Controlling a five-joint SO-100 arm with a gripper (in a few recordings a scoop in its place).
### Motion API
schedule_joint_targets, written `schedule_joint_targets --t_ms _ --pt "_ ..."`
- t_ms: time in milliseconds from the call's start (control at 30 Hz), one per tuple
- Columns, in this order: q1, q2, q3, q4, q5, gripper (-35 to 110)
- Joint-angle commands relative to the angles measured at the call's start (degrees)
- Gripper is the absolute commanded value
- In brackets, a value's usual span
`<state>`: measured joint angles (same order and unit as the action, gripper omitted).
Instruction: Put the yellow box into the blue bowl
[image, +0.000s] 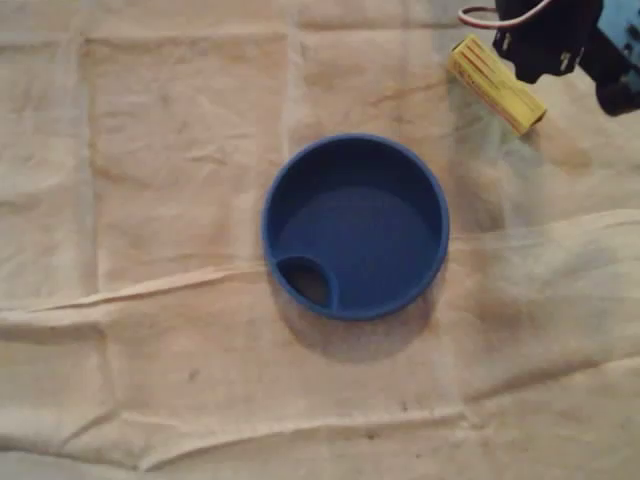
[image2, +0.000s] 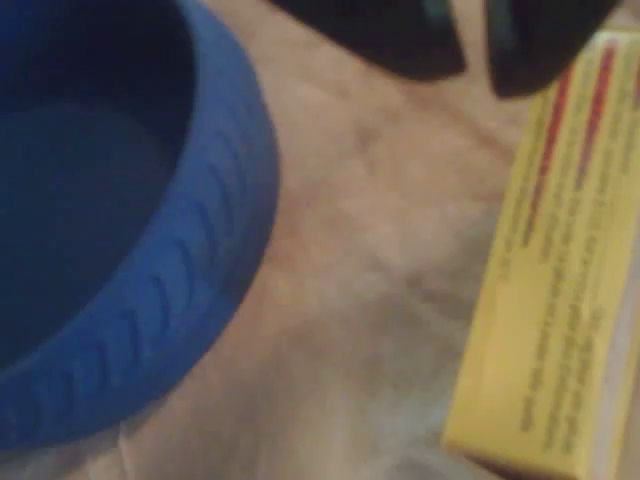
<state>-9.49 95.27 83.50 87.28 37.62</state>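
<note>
Yellow box (image: 497, 84) lies on the cloth (image: 150, 200), with the gripper (image: 548, 45) hovering just to the right of its upper-left end. In the wrist view there's a thin gap between the dark fingers (image2: 400, 30), but I cannot tell if they're open or closed. The box sits well apart from the blue bowl (image: 355, 142), up to its right in the overhead view.

overhead: straight down, far | wrist: low, close | shared: bowl (image: 268, 225) (image2: 200, 280), box (image: 495, 85) (image2: 560, 300)
</note>
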Motion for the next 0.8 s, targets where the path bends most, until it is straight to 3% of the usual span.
schedule_joint_targets --t_ms 0,367,767 --pt "0.4 0.8 -2.8 -0.2 0.6 9" --pt "0.4 0.8 -2.1 0.2 12.8 38" --pt "-0.4 -0.8 7.8 -0.9 13.4 40"
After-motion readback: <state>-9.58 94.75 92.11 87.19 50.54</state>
